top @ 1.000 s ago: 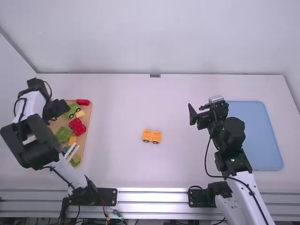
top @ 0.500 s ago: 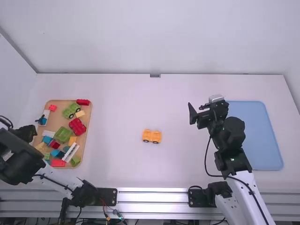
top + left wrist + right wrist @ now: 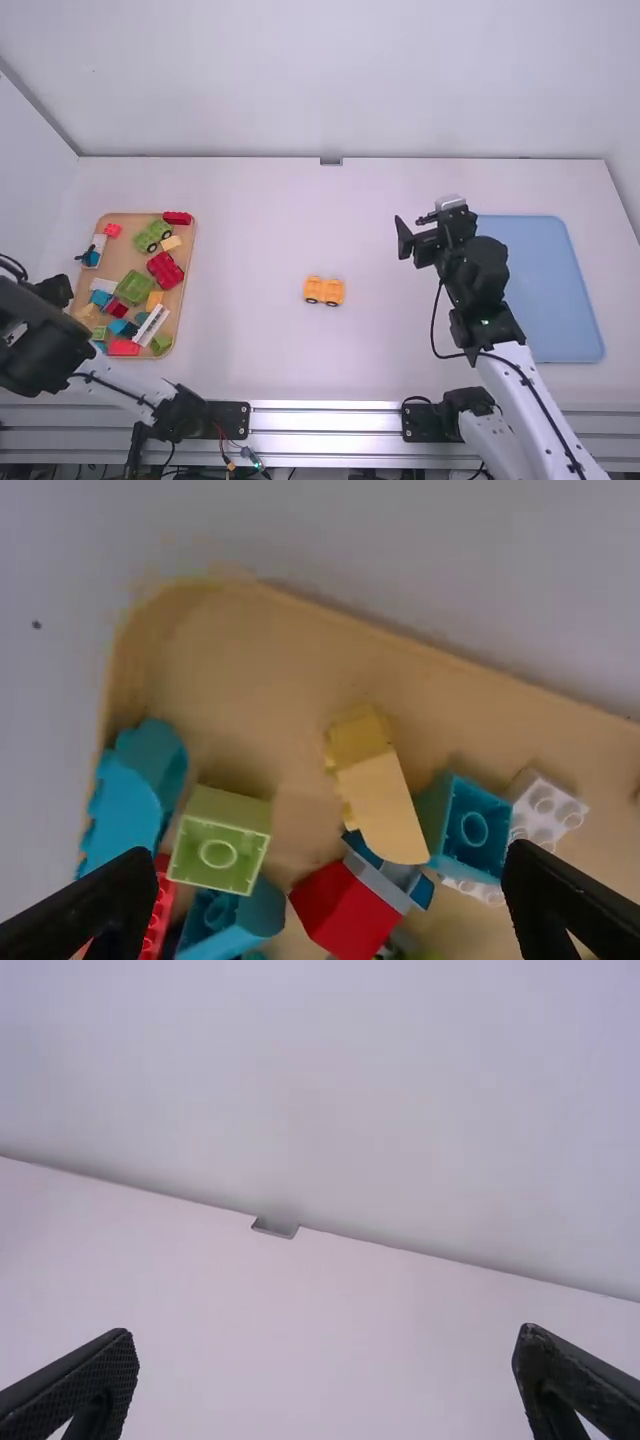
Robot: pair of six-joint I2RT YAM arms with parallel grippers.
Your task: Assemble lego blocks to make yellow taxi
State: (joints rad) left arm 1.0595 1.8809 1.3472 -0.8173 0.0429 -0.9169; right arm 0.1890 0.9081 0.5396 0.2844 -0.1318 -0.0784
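Observation:
In the high view an orange-yellow wheeled block piece (image 3: 323, 291) stands on the middle of the table. My left gripper (image 3: 58, 288) is over the left edge of the wooden tray (image 3: 187, 262); in the left wrist view the left gripper (image 3: 325, 905) is open above loose blocks. Between and beyond its fingers lie a yellow block (image 3: 375, 785), a red block (image 3: 347, 908), a teal block (image 3: 466, 828) and a light green block (image 3: 220, 840). My right gripper (image 3: 410, 232) is raised near the blue tray; in the right wrist view the right gripper (image 3: 325, 1375) is open and holds nothing.
The wooden tray also has a red wheeled base (image 3: 165, 270), a green wheeled base (image 3: 152, 236), a white piece (image 3: 151, 325) and several small blocks. A flat blue tray (image 3: 560, 290) lies at the right. A wall (image 3: 330, 80) rises behind the table.
The left arm has swung from over the tray toward its left side, uncovering the blocks. The right arm has shifted slightly to the left.

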